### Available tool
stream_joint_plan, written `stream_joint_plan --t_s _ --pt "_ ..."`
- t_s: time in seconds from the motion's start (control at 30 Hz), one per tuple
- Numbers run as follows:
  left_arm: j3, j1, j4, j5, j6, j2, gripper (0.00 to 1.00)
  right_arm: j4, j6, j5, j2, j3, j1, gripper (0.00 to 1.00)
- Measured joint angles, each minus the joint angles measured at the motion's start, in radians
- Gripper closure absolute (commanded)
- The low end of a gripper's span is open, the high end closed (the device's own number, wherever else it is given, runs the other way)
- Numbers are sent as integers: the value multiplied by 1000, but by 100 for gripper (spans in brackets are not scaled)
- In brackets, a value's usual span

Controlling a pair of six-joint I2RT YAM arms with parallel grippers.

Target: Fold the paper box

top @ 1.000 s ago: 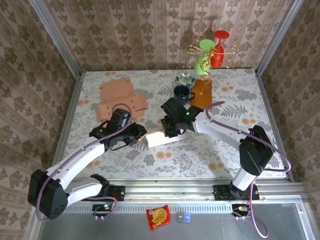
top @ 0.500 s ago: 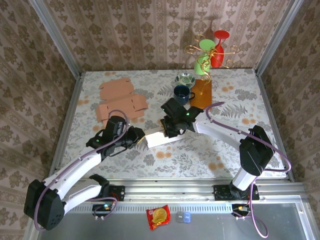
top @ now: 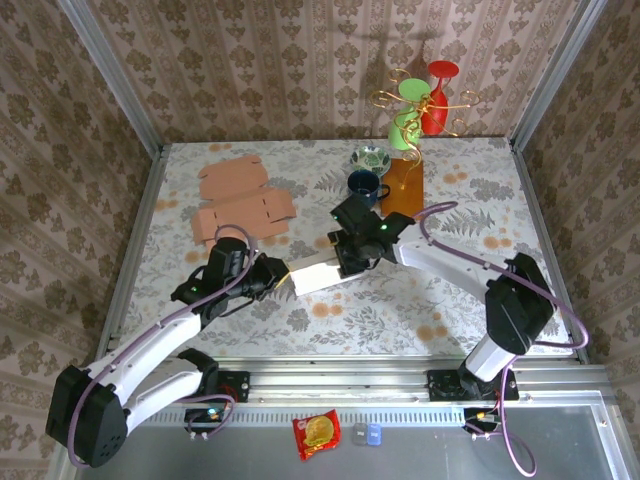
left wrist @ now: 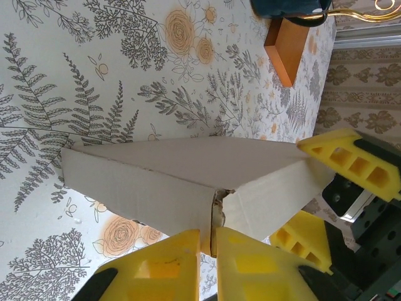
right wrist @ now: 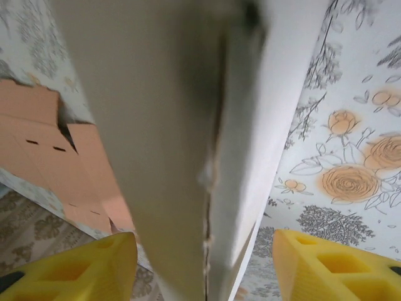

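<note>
The white paper box [top: 318, 278] lies on the desk [top: 455, 300], a little nearer my bases than the blue mug [top: 362, 184] and slightly to its left. Its long axis runs left to right, with the right end angled toward the mug. My left tool [top: 283, 272] is pinched tight on a thin flap at the end farther from the mug. My right tool [top: 345, 262] straddles the mug-side end, its fingers spread clear of the cardboard.
</note>
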Motion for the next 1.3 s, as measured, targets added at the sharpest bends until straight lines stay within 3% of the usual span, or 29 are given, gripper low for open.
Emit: stream_joint_plan --t_s 0.27,0.4,0.8,1.03,1.3 --pt "16 0 0 -1 1 23 87 40 -260 -81 -257 -134 -184 44" --pt "29 0 -8 -2 4 37 87 72 -350 -160 -294 -210 -268 46" --pt "39 0 -24 -2 12 40 88 161 -425 -286 -275 -299 -267 54" --pt "45 0 -30 3 23 51 87 206 -425 -304 -244 -346 -267 61" --pt "65 -2 -27 11 63 83 87 165 -438 -304 -278 -355 -267 61"
